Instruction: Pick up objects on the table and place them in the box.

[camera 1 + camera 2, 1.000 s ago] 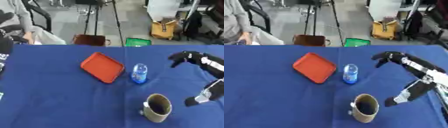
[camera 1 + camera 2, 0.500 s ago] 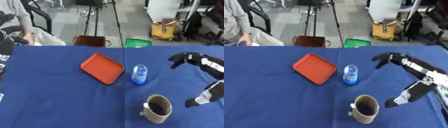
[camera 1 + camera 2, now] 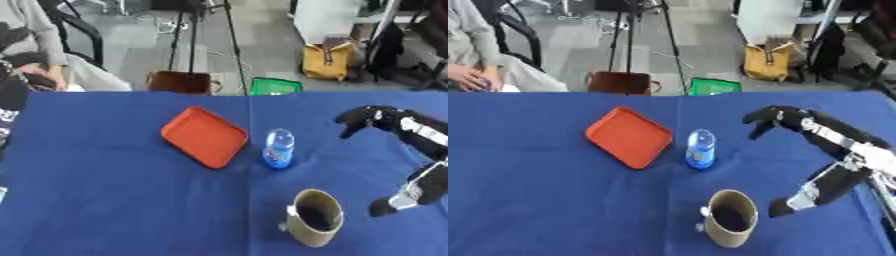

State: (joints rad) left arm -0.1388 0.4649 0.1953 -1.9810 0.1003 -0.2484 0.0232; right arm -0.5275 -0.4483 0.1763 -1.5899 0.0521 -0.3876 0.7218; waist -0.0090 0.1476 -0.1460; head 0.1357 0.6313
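Nothing boxed yet, by the look of it; no box in view. L to R on blue table (image 3: 105, 200): red tray (image 3: 204, 136) lying flat, clear bottle (image 3: 279, 148) w/ blue label upright just beside it, tan cup (image 3: 313, 218) near front, dark inside. Right hand (image 3: 770, 117) hovers right of bottle, apart, fingers curled down, holding nothing. Left hand partly seen at left edge

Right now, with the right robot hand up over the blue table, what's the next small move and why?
Probably ease the right robot hand leftward and down toward the small bottle. The bottle stands upright just beside the orange tray, is the nearest thing to the curled fingers, and nothing is held yet. The cup sits nearer the view's bottom edge.
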